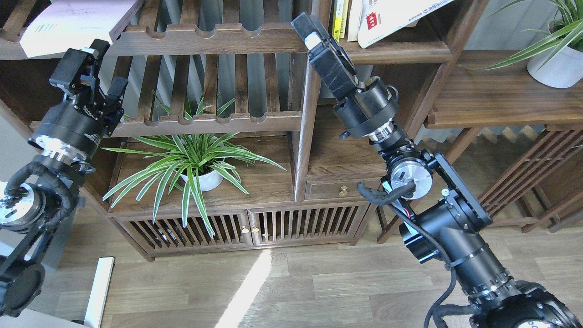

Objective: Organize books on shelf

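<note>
Against the bookcase: everything below is placed by the dark wooden bookcase and its central upright post.
Bookcase: fills the upper view, with slatted racks left of the post and flat-board compartments right of it.
Right arm: rises from the lower right corner toward the post.
Right gripper: lies over the top of the post, at the front edge of the upper right shelf; seen edge-on, so I cannot tell how its jaws stand.
Left gripper: sits before the left racks, just under the top rail; fingers spread apart, nothing between them.
Plant: stands on the cabinet top left of the post.
White book: leans on the upper right shelf, red label showing.
Lilac-white book: lies flat on the top left rack, above the left gripper.
Yellow books: upright just right of the post.
</note>
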{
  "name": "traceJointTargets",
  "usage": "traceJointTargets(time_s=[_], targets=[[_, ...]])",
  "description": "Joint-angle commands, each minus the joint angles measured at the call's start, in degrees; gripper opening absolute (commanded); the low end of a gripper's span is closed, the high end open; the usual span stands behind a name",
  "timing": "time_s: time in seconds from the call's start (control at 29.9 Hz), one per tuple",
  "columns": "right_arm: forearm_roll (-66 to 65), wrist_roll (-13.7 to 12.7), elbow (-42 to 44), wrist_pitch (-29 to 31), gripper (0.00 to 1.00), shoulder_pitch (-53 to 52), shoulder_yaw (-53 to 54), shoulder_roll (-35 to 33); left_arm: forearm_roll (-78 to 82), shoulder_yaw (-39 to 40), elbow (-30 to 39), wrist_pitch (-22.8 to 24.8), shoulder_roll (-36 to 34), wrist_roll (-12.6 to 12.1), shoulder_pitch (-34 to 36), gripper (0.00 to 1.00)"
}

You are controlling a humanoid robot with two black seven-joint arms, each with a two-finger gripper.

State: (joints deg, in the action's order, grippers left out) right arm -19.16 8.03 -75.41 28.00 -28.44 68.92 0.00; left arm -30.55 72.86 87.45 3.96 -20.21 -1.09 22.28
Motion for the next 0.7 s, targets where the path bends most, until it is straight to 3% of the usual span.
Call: traceJointTargets(time_s=[0.0,0.3,0.67], targets=[[0.0,0.06,0.0,0.0,0.92,0.14,-0.1,0.0,-2.49,0.27,0.0,-0.61,-0.35,-0.06,0.66,0.9],[0.0,0.06,0.0,0.0,0.92,0.14,-0.71,0.0,-2.76,4.4,-1.05,-13.62,-0.26,-0.15,4.17,0.92],[0.09,0.06,0.0,0.0,0.92,0.14,-0.71,0.0,-2.76,5.01,-2.1,-14.33,-0.26,-0.94,6.72,0.91]])
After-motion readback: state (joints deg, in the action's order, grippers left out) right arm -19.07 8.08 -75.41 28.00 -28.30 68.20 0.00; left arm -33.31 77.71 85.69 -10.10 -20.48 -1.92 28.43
